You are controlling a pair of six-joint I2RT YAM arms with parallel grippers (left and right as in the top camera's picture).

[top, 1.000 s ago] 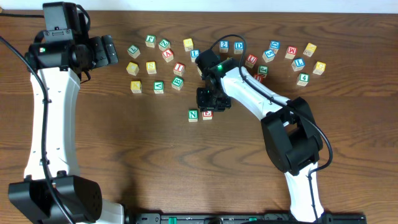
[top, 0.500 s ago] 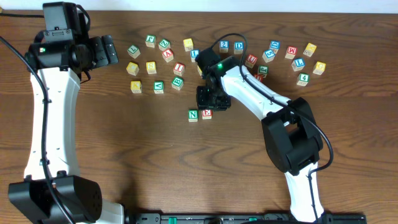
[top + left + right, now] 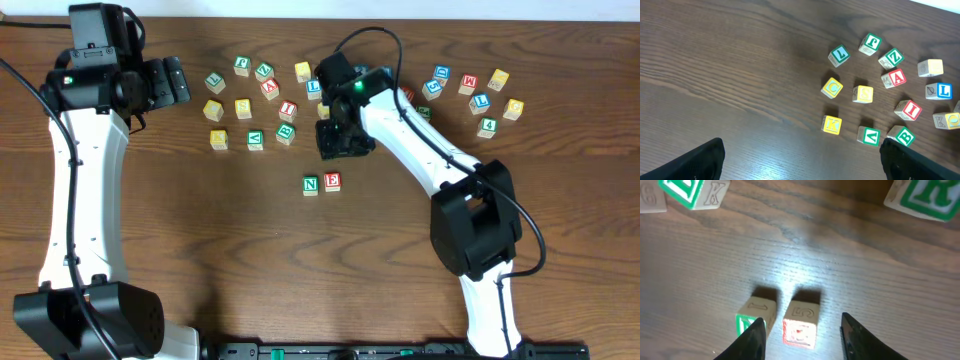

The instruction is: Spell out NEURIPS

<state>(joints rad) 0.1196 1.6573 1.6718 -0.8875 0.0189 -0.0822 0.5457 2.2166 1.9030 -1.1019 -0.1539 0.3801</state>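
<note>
Two light-wood cubes sit side by side on the table, a green N cube (image 3: 311,184) on the left and a red E cube (image 3: 332,182) on the right. My right gripper (image 3: 338,152) hovers just behind them, open and holding nothing. In the right wrist view the N cube (image 3: 756,317) and the E cube (image 3: 801,324) lie below and between my right gripper's (image 3: 802,345) spread fingers. A green R cube (image 3: 930,197) shows at the top right. A red I cube (image 3: 288,110) lies among the loose cubes. My left gripper (image 3: 176,80) stays wide open at the far left, its fingers (image 3: 700,162) over bare wood.
Several loose letter cubes (image 3: 243,107) are scattered along the far side left of the right arm. Another cluster (image 3: 480,101) lies to the far right. A green B cube (image 3: 687,192) and a K face show at the right wrist view's top left.
My right gripper has opened, let go of the E cube beside the N cube, and drawn back toward the far cubes. The left arm has not moved.
</note>
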